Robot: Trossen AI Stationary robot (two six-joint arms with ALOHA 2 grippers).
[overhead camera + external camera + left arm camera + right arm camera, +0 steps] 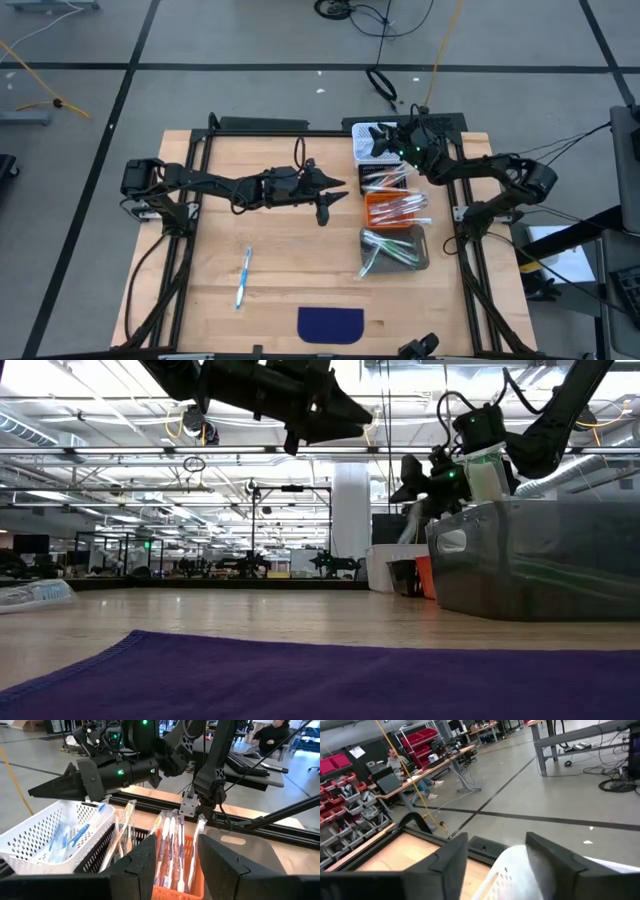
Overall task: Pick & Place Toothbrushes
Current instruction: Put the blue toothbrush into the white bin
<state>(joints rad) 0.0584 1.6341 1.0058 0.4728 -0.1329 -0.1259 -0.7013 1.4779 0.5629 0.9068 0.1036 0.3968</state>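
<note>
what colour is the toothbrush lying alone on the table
Blue. The toothbrush lies alone on the wood, clearest in the high view.

Grey floor (250, 40) (black tape lines)

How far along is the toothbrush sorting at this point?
Mostly done: toothbrushes fill the white basket, the orange bin and the grey bin. The right gripper hangs open over the white basket, holding nothing visible. Left: one blue toothbrush on the table. The left gripper is open, empty.
</note>
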